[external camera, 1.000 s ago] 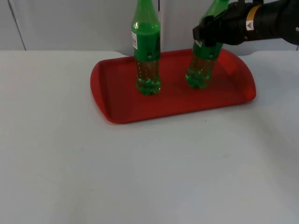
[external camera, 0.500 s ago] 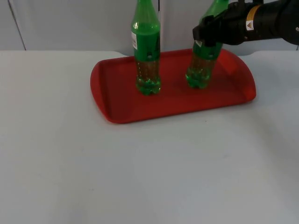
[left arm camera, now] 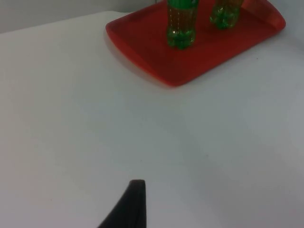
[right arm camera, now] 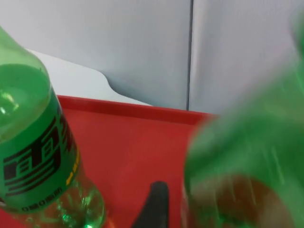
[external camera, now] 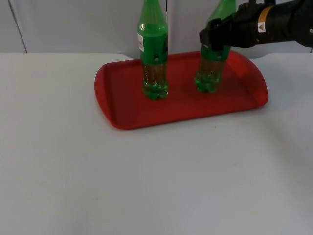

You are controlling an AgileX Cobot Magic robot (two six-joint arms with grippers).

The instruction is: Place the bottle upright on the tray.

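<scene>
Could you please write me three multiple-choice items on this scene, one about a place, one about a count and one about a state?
1. Where is the right gripper?
A. at the right-hand bottle on the red tray
B. on the bare table beside the tray
C. over the left-hand bottle

2. How many green bottles are on the tray?
A. one
B. two
C. three

3. How does the left-hand bottle stand?
A. lying on its side
B. upside down
C. upright, free of any gripper

Answers: 1 A, the black gripper sits at that bottle's upper body. 2 B, two bases rest on the tray. 3 C, it stands alone with nothing touching it.
</scene>
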